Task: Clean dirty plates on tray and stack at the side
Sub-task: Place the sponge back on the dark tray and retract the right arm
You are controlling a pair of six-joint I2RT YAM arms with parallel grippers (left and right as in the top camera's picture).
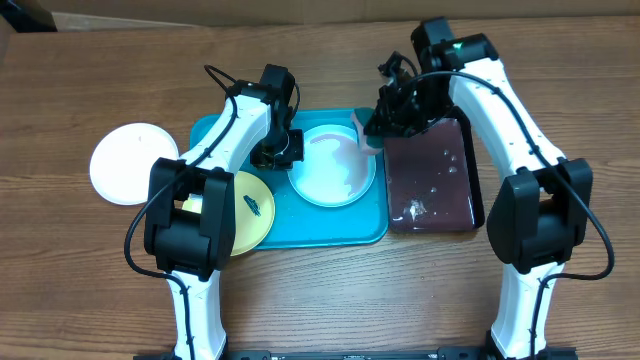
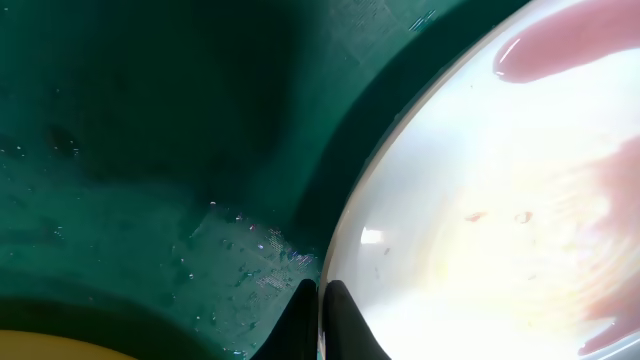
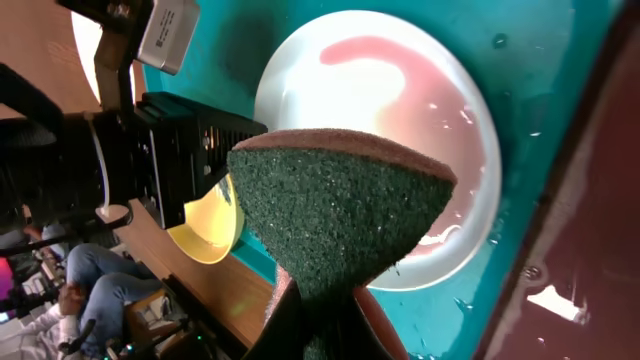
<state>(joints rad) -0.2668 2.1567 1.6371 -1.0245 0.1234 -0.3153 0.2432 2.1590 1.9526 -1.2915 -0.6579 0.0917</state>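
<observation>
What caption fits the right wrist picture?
Right gripper pinching a green scouring pad by a pink-streaked pale plate in the turquoise tray.

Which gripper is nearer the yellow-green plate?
Left. The left gripper grips the pale blue plate at its rim, beside the yellow-green plate; the right gripper, holding a sponge, is across that blue plate.

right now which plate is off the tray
The white plate, lying apart to the left of the tray; the pale blue plate lies inside it, the yellow-green plate at its corner.
</observation>
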